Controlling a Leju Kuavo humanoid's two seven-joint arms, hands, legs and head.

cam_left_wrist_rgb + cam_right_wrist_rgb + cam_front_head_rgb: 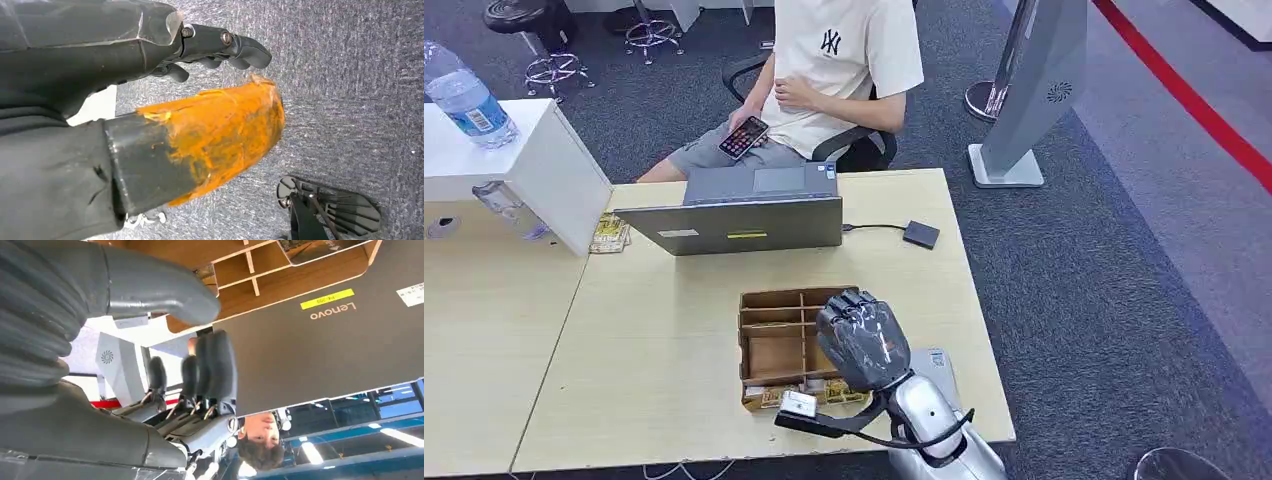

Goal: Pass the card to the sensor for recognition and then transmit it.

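Right robot hand [862,338], fingers apart and empty, hovers over cardboard organizer [776,345] holding cards [769,397].

open laptop [742,222] walls off the far side beyond the compartment box [776,340].

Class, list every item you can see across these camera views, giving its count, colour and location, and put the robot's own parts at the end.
Table: one, light wood, under the robot's right hand.
Organiser box: one, brown, compartmented, near the table's front edge.
Cards: several, in the box's front compartment.
Laptop: one, grey, open, lid back facing the robot.
Small black device: one, cabled to the laptop, on the table.
Water bottle: one, clear, on the white stand at far left.
Person: one, white shirt, seated behind the table holding a phone.
Right hand: grey, above the box, holding nothing.
Left hand: dark, over grey carpet.
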